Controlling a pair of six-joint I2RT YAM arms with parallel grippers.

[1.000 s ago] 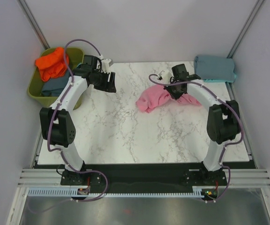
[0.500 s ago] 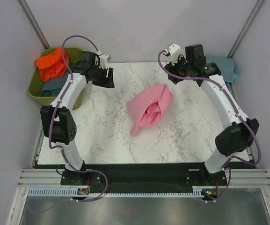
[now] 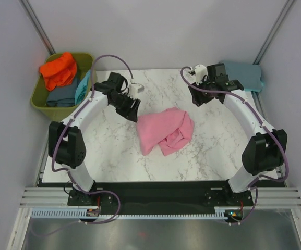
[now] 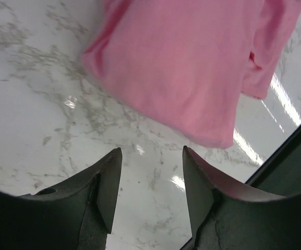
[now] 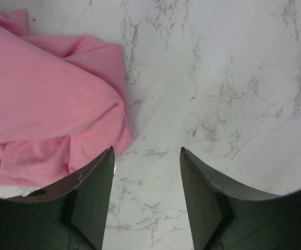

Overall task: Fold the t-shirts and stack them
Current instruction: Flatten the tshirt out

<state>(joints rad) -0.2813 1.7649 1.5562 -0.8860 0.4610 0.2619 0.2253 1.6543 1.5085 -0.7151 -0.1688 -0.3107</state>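
**A:** Your pink t-shirt [image 3: 165, 131] is down on the marble table [image 3: 113, 153], right about the middle, bunched up and unfolded, one layer rolled over on its right side.

**B:** And your left gripper [image 4: 151, 156] sits just beside the shirt's far-left edge. On the left wrist camera the two fingers stand apart with only bare marble between them. Nothing is in that grip, and the pink cloth lies just ahead of the tips.

**A:** Same on the other side. Your right gripper [image 5: 146, 153] is spread about as wide as the left one, jaws empty over the tabletop. From its wrist camera the pink fabric is off to the left, close to the left finger [image 5: 90, 187], but I can't tell if it touches.

**B:** From above, that right gripper is toward the far right of the table, apart from the shirt's far-right corner.

**A:** Look at the far right corner: a grey-blue tee [image 3: 241, 76] is lying flat and folded, well apart from the pink one.

**B:** Off the left edge is the olive-green tub [image 3: 37, 99]. An orange tee [image 3: 58, 70] is heaped on top, a slate-blue tee [image 3: 61, 97] sits under it, and a turquoise tee [image 3: 82, 86] is draped at the tub's right wall.

**A:** So you've got both arms reaching in, one on each side of the pink shirt, and neither has hold of it.
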